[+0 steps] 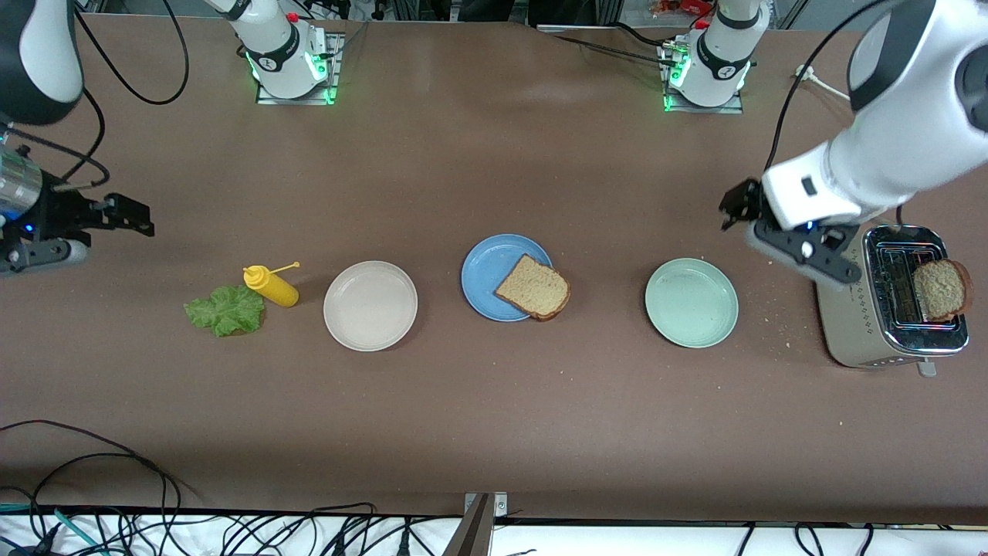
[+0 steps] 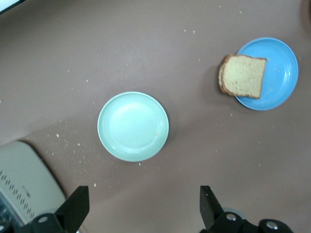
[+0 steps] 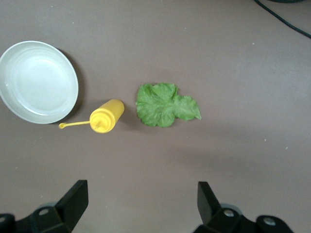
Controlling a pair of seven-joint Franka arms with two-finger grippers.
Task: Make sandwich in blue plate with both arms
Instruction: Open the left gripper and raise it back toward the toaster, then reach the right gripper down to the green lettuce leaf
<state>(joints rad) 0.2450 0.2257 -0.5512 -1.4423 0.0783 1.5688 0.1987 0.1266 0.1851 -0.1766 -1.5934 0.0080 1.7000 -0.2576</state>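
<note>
Right gripper (image 3: 141,206) over the bare brown table (image 3: 233,53), jaws spread wide with nothing between them. Below it lie a ruffled green lettuce leaf (image 3: 166,105), a yellow squeeze bottle (image 3: 107,115) just beside it, and a beige plate (image 3: 38,81) near the bottle's nozzle.

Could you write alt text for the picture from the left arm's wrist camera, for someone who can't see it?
A bread slice lies on a blue plate, overhanging its rim, with an empty pale green plate beside it on a brown table. The left gripper hangs above, fingers open, and a toaster corner shows at the edge.
</note>
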